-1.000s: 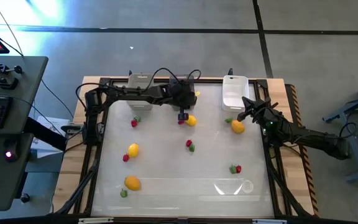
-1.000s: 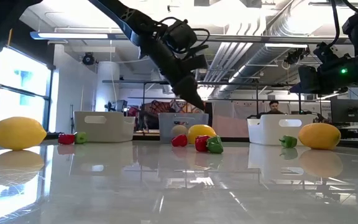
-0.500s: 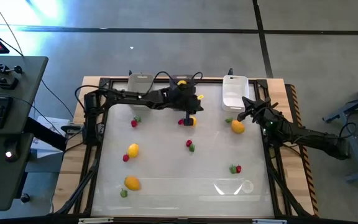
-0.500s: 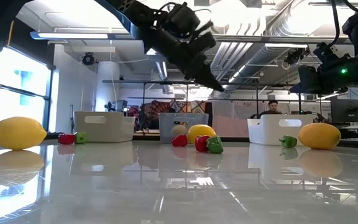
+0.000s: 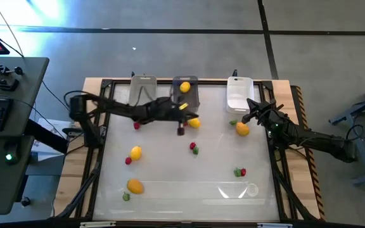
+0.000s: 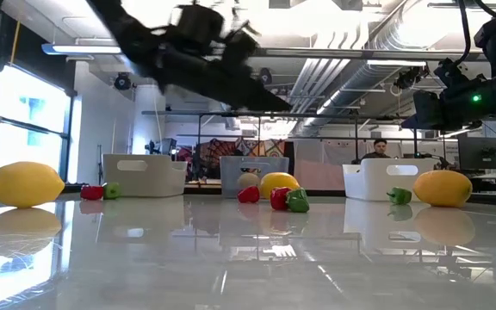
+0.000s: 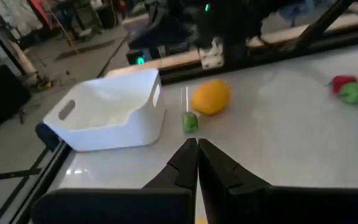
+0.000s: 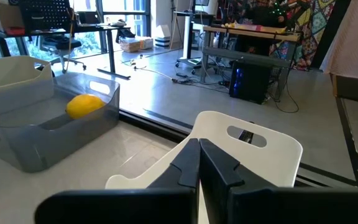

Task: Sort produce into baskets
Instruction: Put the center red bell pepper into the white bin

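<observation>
While most pieces lie loose on the glossy counter (image 5: 170, 171), handling is judged as follows.

Near edge, 7 o'clock: lemon (image 5: 135, 185) with a green bit (image 5: 126, 197) touching it; likely light, hard, prone to roll; grip across the short middle.

Mid counter: red pepper (image 5: 194, 147), tiny, probably slippery; pinch from above.

Centre-far: left tool (image 5: 181, 130), fingers pressed together and holding nothing, hangs above the counter just beside a second lemon (image 5: 195, 123).

3 o'clock: right tool (image 5: 248, 118), fingers likewise together and unladen, beside an orange fruit (image 5: 242, 129).

Far edge, 12 o'clock: light-grey basket (image 5: 143, 88), grey basket (image 5: 185, 92) holding one lemon, white basket (image 5: 239, 94).

Obscured: left arm blurred in the low view; the light-grey basket, though, is visibly empty.
</observation>
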